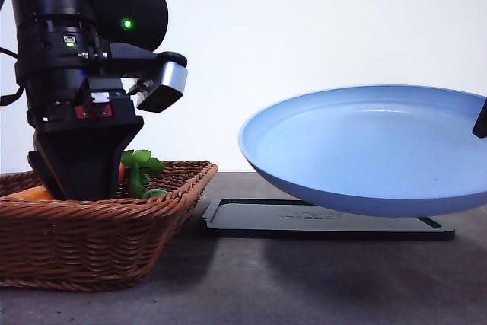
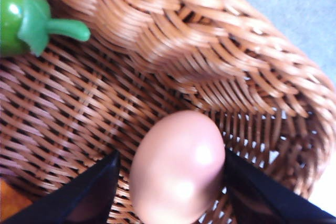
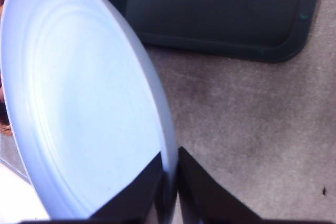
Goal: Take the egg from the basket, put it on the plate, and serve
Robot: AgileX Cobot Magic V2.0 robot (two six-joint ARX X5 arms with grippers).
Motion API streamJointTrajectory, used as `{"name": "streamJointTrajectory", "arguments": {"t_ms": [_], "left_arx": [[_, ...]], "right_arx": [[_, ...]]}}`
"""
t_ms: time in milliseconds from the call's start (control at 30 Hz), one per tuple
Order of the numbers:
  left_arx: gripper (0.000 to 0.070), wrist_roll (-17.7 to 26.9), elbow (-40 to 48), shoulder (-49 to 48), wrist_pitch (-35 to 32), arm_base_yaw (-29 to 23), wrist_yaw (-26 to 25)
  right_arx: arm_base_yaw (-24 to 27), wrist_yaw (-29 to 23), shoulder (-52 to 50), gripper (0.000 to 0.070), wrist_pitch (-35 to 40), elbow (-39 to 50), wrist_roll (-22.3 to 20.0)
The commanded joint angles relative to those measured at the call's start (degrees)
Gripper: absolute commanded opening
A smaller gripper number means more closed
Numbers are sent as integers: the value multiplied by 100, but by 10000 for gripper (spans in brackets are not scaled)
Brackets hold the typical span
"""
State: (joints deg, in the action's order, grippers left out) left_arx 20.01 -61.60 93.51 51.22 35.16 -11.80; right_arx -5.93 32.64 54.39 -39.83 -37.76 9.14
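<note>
Down in the basket (image 2: pixel 173 40) my left pincer (image 2: pixel 170 182) straddles the egg (image 2: pixel 176 169), fingers apart, not clamped yet. I'd squeeze gently, lift straight. Right pincer (image 3: pixel 170 182) grips the plate (image 3: pixel 79 108) rim.

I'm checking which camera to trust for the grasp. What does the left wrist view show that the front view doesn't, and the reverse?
The left wrist view shows the smooth pinkish-brown egg lying on the basket floor between the left gripper's dark jaws, which flank it on both sides; whether they press it is unclear. The front view shows the round light-blue plate held tilted above the flat black tray. Both share the brown woven wicker basket and something green inside it.
</note>
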Motion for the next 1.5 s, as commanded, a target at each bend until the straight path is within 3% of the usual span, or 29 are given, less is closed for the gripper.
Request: {"name": "streamJointTrajectory", "arguments": {"t_ms": [0,133,333,700,967,1233,1467], "left_arx": [[386,63,-109,103,-4,50,76],[303,57,-109,103,34,48,446],[207,55,-109,103,78,48,484],[201,52,-194,103,144,48,484],[201,-76,-992,103,162,50,479],[201,-853,-2187,101,205,151,369],[202,-1502,-2612,102,18,635,-403]], "right_arx": [[-9,37,17,0,59,-17,-87],[-9,37,17,0,61,-17,-91],[-9,37,17,0,67,-17,-98],[-9,37,17,0,79,-17,-98],[-9,33,20,0,81,-17,-93],[-27,38,175,0,94,-17,149],[-74,311,726,0,116,-17,247]]}}
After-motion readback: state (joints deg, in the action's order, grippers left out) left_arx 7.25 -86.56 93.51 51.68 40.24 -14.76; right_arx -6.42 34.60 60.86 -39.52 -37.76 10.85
